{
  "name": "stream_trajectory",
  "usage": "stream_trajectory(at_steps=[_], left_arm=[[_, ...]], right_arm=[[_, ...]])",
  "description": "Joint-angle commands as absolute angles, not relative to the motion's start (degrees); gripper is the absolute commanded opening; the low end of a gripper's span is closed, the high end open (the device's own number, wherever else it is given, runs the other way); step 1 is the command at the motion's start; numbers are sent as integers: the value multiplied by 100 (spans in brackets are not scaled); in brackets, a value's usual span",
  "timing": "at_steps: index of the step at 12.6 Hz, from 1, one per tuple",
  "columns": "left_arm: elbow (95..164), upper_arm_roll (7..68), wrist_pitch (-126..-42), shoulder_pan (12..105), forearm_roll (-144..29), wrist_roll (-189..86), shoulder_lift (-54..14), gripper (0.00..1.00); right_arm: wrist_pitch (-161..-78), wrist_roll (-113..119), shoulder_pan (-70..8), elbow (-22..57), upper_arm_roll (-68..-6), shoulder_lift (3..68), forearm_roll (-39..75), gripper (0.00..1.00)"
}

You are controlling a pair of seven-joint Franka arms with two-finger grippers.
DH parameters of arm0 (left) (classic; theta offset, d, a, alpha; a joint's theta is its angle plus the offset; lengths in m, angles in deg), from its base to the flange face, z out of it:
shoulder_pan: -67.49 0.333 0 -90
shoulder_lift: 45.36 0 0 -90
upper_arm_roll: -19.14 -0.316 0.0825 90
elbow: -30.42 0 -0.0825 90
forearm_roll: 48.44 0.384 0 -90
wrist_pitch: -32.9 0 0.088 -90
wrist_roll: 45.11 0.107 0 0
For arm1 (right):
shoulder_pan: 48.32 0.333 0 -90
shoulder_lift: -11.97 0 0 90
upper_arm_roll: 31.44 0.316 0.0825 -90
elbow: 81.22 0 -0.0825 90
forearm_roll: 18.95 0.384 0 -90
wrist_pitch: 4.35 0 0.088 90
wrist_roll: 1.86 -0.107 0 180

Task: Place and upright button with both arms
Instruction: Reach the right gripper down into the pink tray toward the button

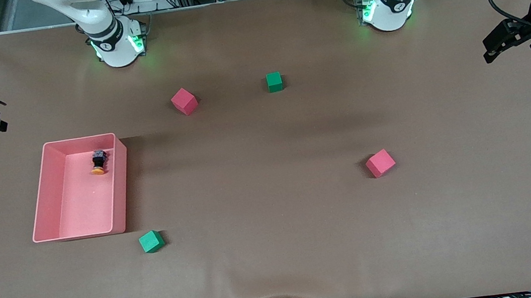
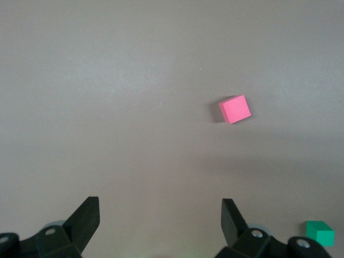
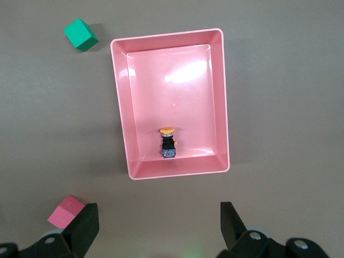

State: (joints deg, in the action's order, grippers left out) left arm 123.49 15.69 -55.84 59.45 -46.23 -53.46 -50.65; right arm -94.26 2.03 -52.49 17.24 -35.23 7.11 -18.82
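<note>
Spread wide and holding nothing, the left gripper (image 2: 160, 226) is held over bare brown bench (image 1: 280, 268) at the left arm's end, and the right gripper (image 3: 159, 226) is likewise held wide and empty above the right arm's end. Four foam cubes are counted: two green, two pink. Nearest the front camera lies a green cube (image 1: 151, 241), then a pink cube (image 1: 380, 162), then the other pink cube (image 1: 184, 101) and green cube (image 1: 274, 81). One shallow pink plastic tray (image 1: 41, 197) is seen; in it, the small orange-capped black push-button (image 1: 98, 162) lies on its side.
</note>
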Motion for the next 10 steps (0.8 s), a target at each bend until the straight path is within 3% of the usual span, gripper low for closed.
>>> stream_trajectory(at_steps=[1,6,10], left_arm=[[12253,1554,-5473,5931,-4703,-5214,-5046,100],[12209,1537,-5351,5852,-4686,-5196,-5046,100],[12244,1563,-5341,5896,-4704,-5196,-4993,100]], right_arm=[[-9321,104,-5272,1660,-3469,696,-1965,100],[-9469,104,-5219,2027,-3461,696,-1913,100],[-10900,112,-5105,3538,-3461,652,-1904,100]])
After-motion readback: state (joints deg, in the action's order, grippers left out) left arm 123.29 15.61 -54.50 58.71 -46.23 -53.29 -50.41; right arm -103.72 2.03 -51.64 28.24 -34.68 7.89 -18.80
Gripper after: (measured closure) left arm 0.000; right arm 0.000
